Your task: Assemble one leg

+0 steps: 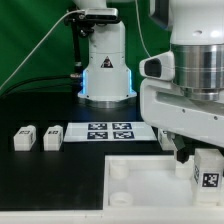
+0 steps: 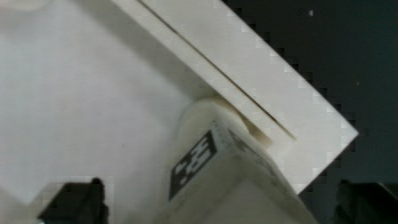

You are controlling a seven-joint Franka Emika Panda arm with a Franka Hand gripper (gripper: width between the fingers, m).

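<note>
A leg point(image 1: 207, 170), a small white block with a black-and-white tag, stands upright at the near corner of the large white panel point(image 1: 140, 185) on the exterior view's right. My gripper point(image 1: 205, 160) straddles it from above. In the wrist view the leg point(image 2: 228, 165) rises between my fingers point(image 2: 75, 202), which stand apart from its sides, so the gripper is open. The panel point(image 2: 89, 100) fills most of that view. Two more legs point(image 1: 24, 137) point(image 1: 52, 137) lie on the black table at the exterior view's left.
The marker board point(image 1: 108, 131) lies flat behind the panel, in front of the robot base point(image 1: 106, 75). The panel has round corner sockets point(image 1: 118, 169). The arm's white body point(image 1: 190, 80) hides the exterior view's right side.
</note>
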